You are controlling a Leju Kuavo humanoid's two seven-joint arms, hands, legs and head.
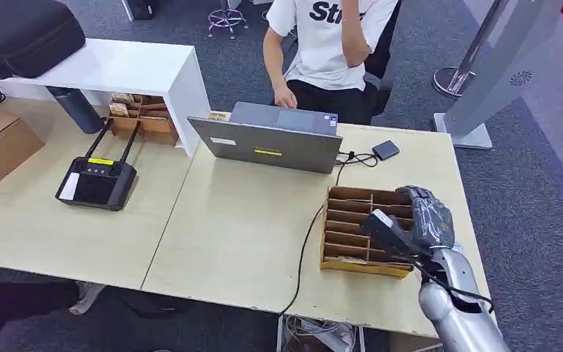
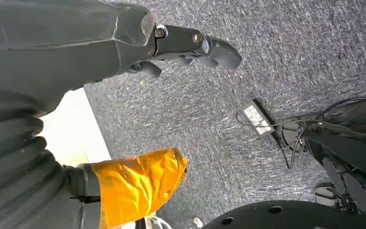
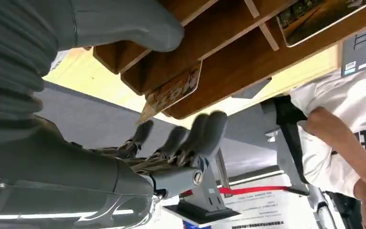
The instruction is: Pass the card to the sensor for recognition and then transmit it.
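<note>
The card (image 3: pixel 174 90) stands tilted in an end slot of the wooden divider box (image 1: pixel 355 231), one corner poking out past the box's edge, printed letters across its face. My right hand (image 1: pixel 425 213) hangs at that same end of the box; from my wrist I see my thumb (image 3: pixel 124 21) lying against the wooden wall on one side of the card and my darker fingers (image 3: pixel 205 131) spread apart on the other side, just beside the card's free corner. The fingers are apart and the card between them and the thumb is not yet gripped, so this hand has hold of nothing. A second card (image 3: pixel 324 16) lies in a compartment farther along the box. The box sits on the right part of the pale bench (image 1: pixel 242 235), with a black cable (image 1: pixel 304 253) running past it to the front edge. Beyond it stand an open grey laptop (image 1: pixel 271 143) and a small dark device (image 1: pixel 385 149), and a person in a white shirt (image 1: pixel 330 37) sits behind them. My left hand (image 2: pixel 190 45) hangs over grey carpet, fingers loosely curled and empty, its thumb wrapped in orange tape (image 2: pixel 138 183).
</note>
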